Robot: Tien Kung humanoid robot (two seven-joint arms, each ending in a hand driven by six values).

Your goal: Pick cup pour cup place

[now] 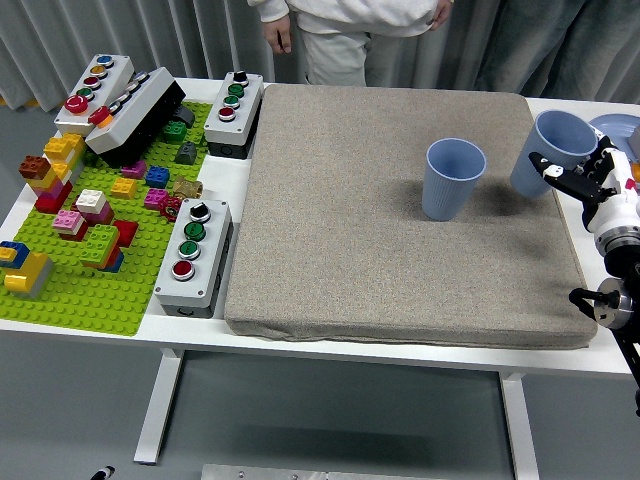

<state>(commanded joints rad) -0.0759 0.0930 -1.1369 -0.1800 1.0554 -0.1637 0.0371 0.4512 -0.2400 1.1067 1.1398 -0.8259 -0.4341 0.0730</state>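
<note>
Grey curtains behind, white table in front, with a thick grey mat covering its middle and right. On the mat's far right part, a blue cup standing upright and open, free of any hand. Just right of it, near the mat's right edge, a second blue cup, tilted a little and gripped by the right hand, fingers curled around its side; whether its base touches the mat cannot be told. Right arm entering from the right edge, wrist white, joints black. Far right, a sliver of a blue plate behind the hand. On the left, a green baseplate loaded with coloured bricks, plus several grey button boxes along its far and right sides. At the far side, a person in light clothes, one hand hanging by the hip, not touching anything on the table.
</note>
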